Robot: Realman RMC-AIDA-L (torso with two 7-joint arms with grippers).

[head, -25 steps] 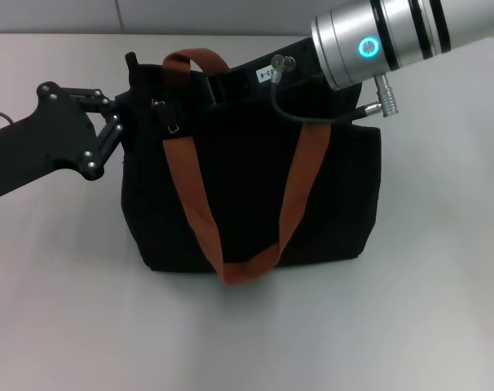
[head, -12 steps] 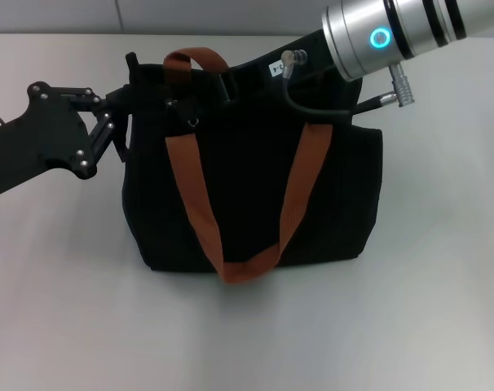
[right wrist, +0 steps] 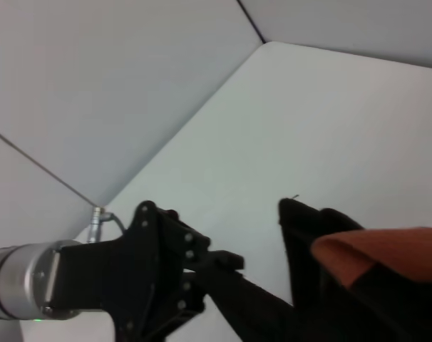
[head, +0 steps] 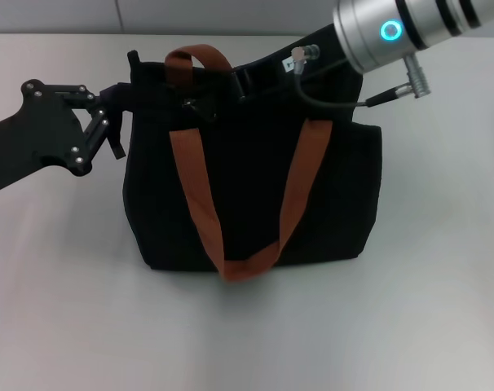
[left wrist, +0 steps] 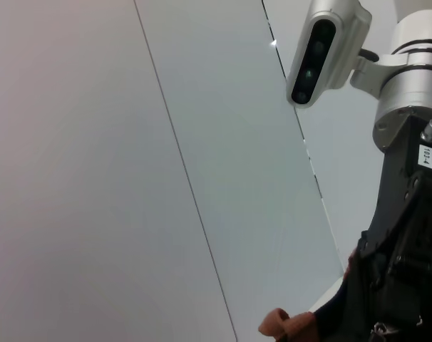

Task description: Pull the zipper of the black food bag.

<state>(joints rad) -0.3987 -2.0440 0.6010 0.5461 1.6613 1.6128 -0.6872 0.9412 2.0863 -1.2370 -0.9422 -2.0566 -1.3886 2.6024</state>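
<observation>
The black food bag (head: 255, 195) stands upright in the middle of the white desk (head: 443, 285), its orange-brown straps (head: 200, 195) draped down its front. The left gripper (head: 126, 98) is clamped on the bag's top left corner, fingers pinched narrow on the fabric. The right gripper (head: 231, 88) reaches in along the top edge, by the zipper (head: 190, 107); whether its fingers are parted or closed, I can't tell.

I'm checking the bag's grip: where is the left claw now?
In the head view the left claw is at the upper left corner of the black food bag, beside the orange-brown strap.
</observation>
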